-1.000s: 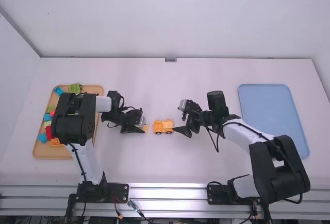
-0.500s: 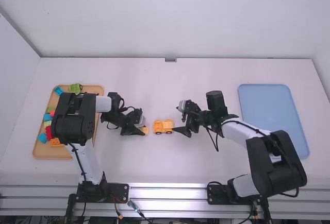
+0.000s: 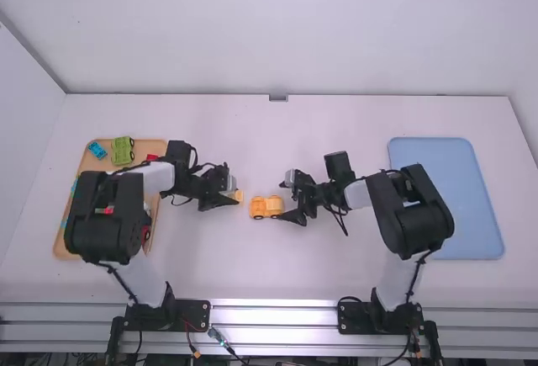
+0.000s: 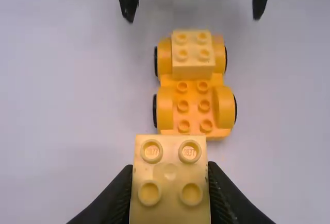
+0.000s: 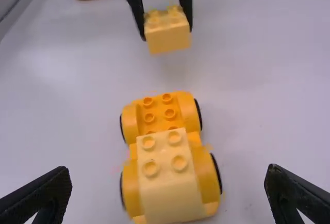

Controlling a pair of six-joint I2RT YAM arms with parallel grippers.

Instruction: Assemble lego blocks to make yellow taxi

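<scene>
One yellow block (image 4: 192, 54) on wheeled base (image 4: 194, 96), right end; second block (image 4: 170, 188), clamped in left gripper (image 4: 170, 170), needs fitting; right gripper (image 5: 168, 170) spread wide.

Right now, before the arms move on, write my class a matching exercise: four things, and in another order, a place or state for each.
Things
1. left gripper
2. right gripper
3. wheeled base
4. blue tray

Places and states
A. at the table's right side
B. fingers spread apart
C. clamped on a yellow block
D. bears a seated block at one end

Pairs: 1-C, 2-B, 3-D, 4-A
</scene>
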